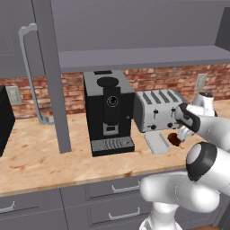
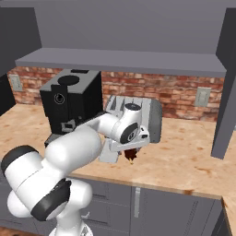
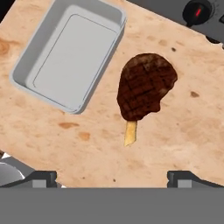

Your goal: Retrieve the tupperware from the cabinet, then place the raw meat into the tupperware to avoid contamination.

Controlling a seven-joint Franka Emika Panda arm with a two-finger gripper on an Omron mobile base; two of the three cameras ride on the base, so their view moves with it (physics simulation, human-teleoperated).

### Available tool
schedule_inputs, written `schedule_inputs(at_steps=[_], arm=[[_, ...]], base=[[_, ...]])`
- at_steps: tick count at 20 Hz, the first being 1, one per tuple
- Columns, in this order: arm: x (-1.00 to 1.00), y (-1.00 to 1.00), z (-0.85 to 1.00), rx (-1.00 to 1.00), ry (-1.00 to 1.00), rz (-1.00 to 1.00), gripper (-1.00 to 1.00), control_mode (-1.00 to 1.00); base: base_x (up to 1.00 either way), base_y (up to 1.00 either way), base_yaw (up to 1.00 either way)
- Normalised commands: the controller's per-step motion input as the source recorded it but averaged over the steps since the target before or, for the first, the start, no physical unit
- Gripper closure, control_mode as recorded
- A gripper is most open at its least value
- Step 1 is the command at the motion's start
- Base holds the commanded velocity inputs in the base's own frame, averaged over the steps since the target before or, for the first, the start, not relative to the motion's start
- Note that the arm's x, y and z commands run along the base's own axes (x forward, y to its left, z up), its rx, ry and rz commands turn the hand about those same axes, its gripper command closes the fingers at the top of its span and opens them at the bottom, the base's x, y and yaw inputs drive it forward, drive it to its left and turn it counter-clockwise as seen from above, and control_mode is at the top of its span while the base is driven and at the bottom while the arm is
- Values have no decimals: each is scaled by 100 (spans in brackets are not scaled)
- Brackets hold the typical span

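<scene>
Raw meat (image 3: 145, 86) lies on the wooden counter (image 3: 175, 131), just beside the empty tupperware (image 3: 70, 57), not touching it. Gripper (image 3: 113, 178) hangs above the meat, jaws wide apart, holding nothing. Toaster (image 1: 158, 110) and coffee machine (image 1: 109, 110) stand behind.

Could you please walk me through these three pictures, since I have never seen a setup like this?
It is a simulated kitchen with a white robot arm on a driving base. Two pictures come from cameras on the base, behind the arm to its left and right; the third looks down from the hand itself. On the wooden counter stand a black coffee machine and a silver toaster. In front of them lie the tupperware, empty, and beside it, apart from it, the raw meat. The gripper is above the meat, open, holding nothing.
</scene>
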Motion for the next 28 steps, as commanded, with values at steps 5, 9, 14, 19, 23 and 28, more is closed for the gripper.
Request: schedule_inputs(at_steps=[5, 9, 14, 19, 23, 28], arm=[[8, -1, -26, 0, 0, 0, -100, -100], [18, -1, -11, 0, 0, 0, -100, -100], [18, -5, -6, 0, 0, 0, -100, -100], [19, -13, -7, 0, 0, 0, -100, -100], [9, -11, -12, 0, 0, 0, -100, -100], [0, -1, -16, 0, 0, 0, -100, -100]], base=[[0, 0, 0], [0, 0, 0], [0, 0, 0], [0, 0, 0], [0, 0, 0], [0, 0, 0]])
